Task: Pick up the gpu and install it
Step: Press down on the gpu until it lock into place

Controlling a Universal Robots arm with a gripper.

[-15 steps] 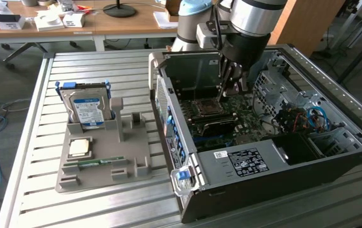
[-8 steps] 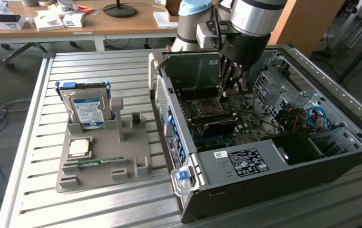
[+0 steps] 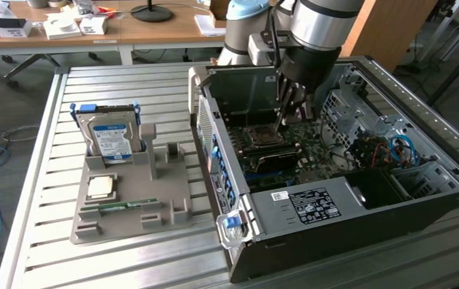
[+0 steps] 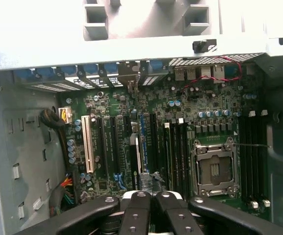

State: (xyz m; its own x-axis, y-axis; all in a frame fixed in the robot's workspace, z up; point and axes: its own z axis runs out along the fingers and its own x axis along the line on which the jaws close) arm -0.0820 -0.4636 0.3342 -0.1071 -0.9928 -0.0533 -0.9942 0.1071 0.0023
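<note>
The tray (image 3: 133, 201) lies on the table (image 3: 44, 253) at the exterior view's left of the case (image 3: 358, 211) (drive (image 3: 110, 135) standing in it); the gripper (image 3: 293, 117) reaches inside the case over the board (image 4: 180, 117).

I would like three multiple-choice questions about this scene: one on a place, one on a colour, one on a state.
1. Where is the gripper? A on the floor; B beside a shelf; C inside the computer case.
2. The hard drive has a label that is: A blue and white; B red; C yellow.
3. The gripper is: A wide open; B shut; C half open.
Answers: 1 C, it hangs over the motherboard; 2 A, seen on the drive standing in the grey tray; 3 B, its jaws stand together in the wrist view.
</note>
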